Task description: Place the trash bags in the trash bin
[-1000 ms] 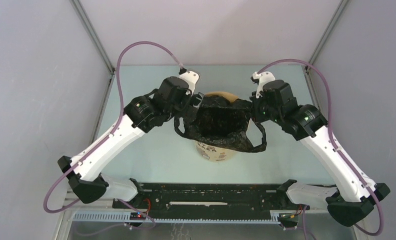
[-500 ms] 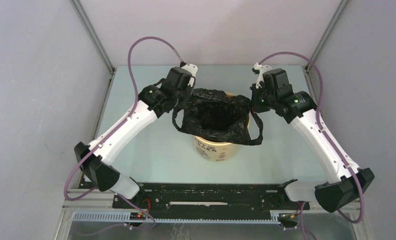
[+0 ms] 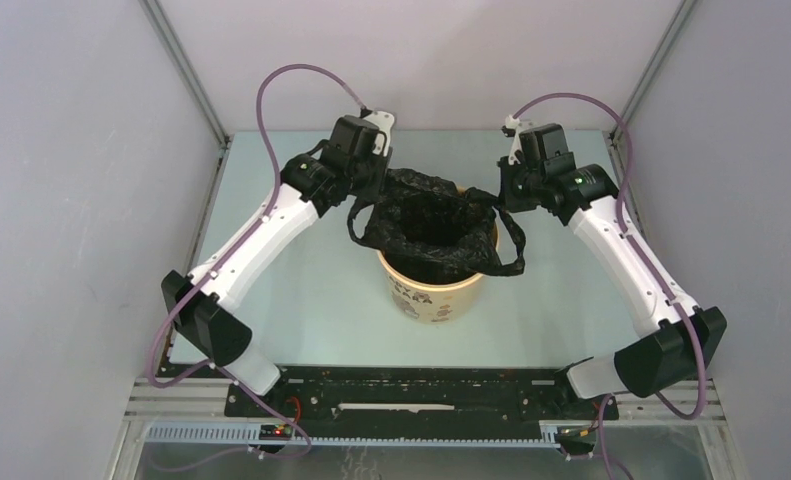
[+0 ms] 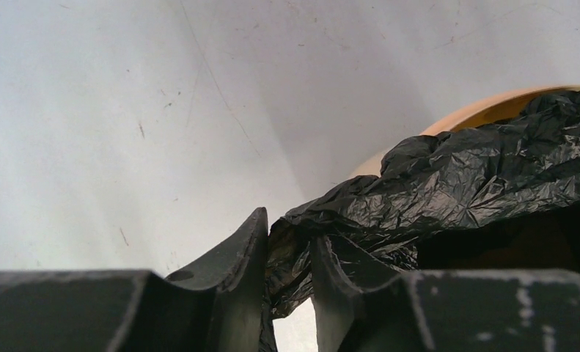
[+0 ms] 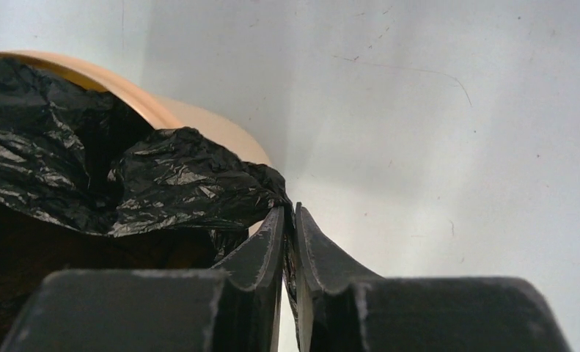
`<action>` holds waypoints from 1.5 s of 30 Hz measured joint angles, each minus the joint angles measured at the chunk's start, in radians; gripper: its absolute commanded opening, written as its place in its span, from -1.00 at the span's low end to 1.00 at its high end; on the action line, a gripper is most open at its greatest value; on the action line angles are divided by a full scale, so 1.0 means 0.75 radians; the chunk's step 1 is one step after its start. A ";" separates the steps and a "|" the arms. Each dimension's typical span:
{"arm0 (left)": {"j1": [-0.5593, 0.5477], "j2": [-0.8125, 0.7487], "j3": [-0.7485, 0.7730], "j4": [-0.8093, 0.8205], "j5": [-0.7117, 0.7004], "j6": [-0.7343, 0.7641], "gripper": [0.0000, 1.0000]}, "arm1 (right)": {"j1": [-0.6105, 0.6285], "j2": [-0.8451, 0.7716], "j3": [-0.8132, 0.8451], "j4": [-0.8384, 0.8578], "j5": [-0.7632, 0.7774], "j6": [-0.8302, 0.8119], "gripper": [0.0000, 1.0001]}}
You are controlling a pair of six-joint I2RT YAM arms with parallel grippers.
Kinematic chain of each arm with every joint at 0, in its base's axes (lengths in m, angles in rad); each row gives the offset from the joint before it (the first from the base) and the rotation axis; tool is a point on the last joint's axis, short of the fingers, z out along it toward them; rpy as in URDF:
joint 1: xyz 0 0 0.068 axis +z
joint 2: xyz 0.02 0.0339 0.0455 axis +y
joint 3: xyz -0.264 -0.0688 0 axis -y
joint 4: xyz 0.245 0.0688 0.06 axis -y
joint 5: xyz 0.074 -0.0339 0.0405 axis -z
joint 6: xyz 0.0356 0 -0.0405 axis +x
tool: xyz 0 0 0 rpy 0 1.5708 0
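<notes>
While the trash bag lies spread open across the mouth of the trash bin, we see its dark middle sunk down inside the bucket and its crinkled edge bunched over the rim. One loop handle hangs down outside on the left, and the other droops on the right. The bin stands upright on the pale table, roughly midway between our two arms.

On the left side of the bag, our left gripper pinches a gathered wad of the film. Its fingers are only narrowly apart, and the gap is filled by black plastic, with the bin's yellow rim just beyond. On the opposite side, our right gripper is pressed almost together on a thin fold of the bag's edge. The fingertips nearly meet, and the film runs from them back toward the rim. From above, both grippers sit just outside the bin, level with its top, holding the bag's mouth stretched between them.
</notes>
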 measured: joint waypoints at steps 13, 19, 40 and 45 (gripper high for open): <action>0.162 0.103 0.091 0.011 0.241 -0.228 -0.92 | -0.058 0.111 0.041 0.028 -0.062 0.042 -0.96; 0.243 0.245 0.092 0.015 0.411 -0.363 -0.93 | -0.069 0.227 0.041 0.030 -0.147 0.074 -0.97; 0.291 0.163 -0.242 -0.080 0.556 -0.461 -0.13 | -0.102 0.277 -0.114 -0.065 -0.240 0.116 0.01; 0.302 0.056 -0.114 -0.181 0.485 -0.447 0.34 | -0.110 0.176 0.043 -0.204 -0.148 0.117 0.47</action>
